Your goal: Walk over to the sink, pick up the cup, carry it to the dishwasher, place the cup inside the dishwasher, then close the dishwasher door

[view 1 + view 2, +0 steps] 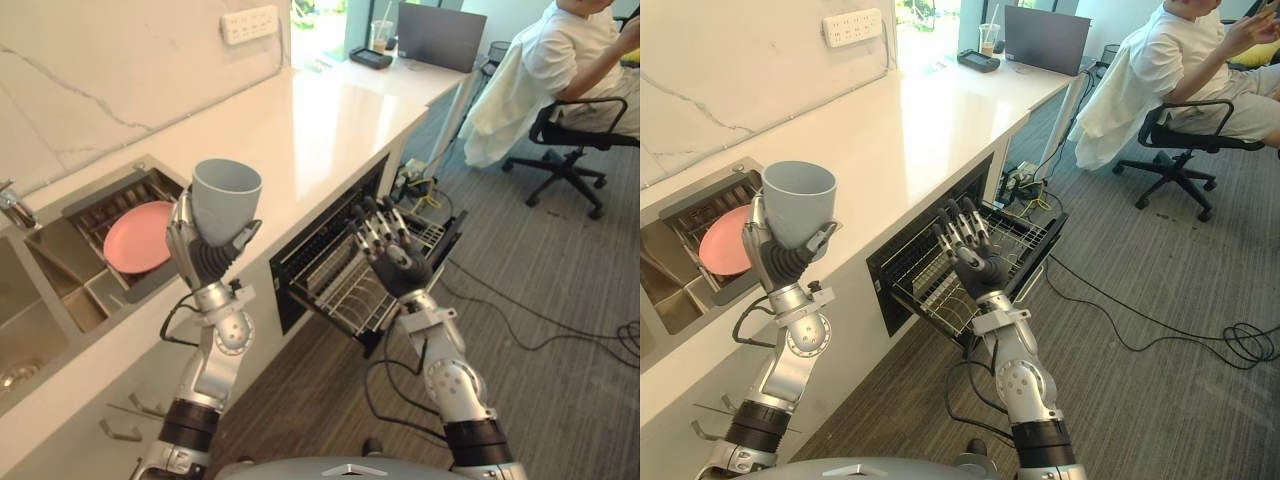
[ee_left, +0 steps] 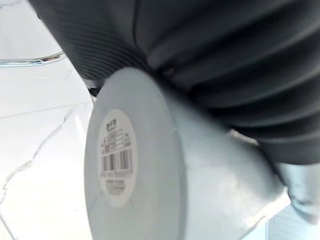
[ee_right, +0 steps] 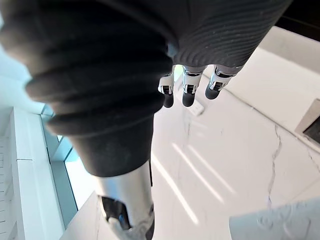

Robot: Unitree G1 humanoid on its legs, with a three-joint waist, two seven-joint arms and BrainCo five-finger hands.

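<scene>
The cup stands upright, mouth up, with the left hand curled round its lower part. It is raised over the counter edge, between the sink and the pulled-out rack of the dishwasher. With so low a hold, I judge that a tilt or swing on the way down could let the cup slip or strike the counter edge or the rack's wires. The right hand, fingers straight and spread, hovers before the rack and could block the cup's path.
</scene>
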